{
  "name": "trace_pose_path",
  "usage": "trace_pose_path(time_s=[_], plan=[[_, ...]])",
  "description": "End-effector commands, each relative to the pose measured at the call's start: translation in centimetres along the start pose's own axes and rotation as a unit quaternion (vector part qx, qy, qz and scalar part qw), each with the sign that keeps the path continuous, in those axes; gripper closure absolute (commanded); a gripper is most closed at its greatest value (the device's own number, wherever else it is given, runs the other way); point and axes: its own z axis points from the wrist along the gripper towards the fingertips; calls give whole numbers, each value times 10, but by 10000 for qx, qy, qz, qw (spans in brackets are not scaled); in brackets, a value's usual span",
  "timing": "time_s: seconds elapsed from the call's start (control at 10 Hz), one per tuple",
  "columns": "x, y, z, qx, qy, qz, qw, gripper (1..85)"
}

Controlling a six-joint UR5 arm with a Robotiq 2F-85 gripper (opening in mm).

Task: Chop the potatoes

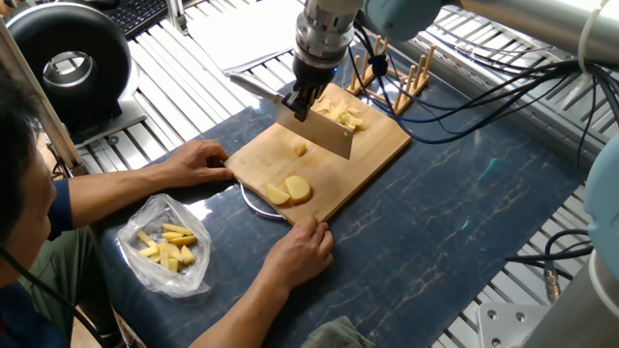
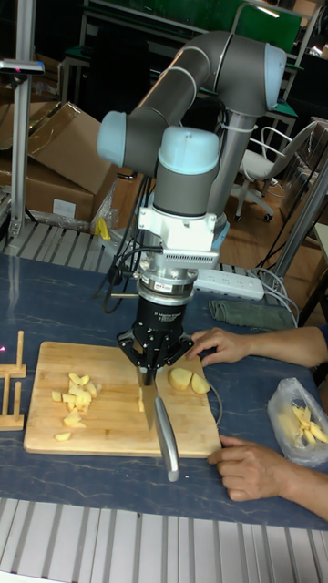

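Fixed view shows my end effector (image 1: 302, 102) pinching the knife (image 1: 311, 130) by its blade near the handle, blade edge down and raised a little off the cutting board (image 1: 372, 157); the potatoes (image 1: 340, 117) lie partly as a heap of chopped bits just behind the blade, on the side away from the person; one small piece (image 1: 301, 149) sits directly below me on the board; two larger rounded slices (image 1: 289, 189) rest nearer the person's hands (image 1: 302, 249), which touch the board's edges; well apart from me, at the near corner of the surface (image 1: 455, 222), a clear plastic bag (image 1: 166, 246) holds yellow sticks; in the tall fixed view the knife handle (image 2: 166, 439) points toward the camera beneath my end effector (image 2: 150, 373).
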Motion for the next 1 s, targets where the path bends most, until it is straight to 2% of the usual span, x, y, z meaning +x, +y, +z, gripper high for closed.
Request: trace_pose_path(time_s=[0.0, 0.9], plan=[[-3, 2, 6, -33, -71, 57, 10000, 847], [-1, 4, 14, 0, -119, 83, 9999, 847]])
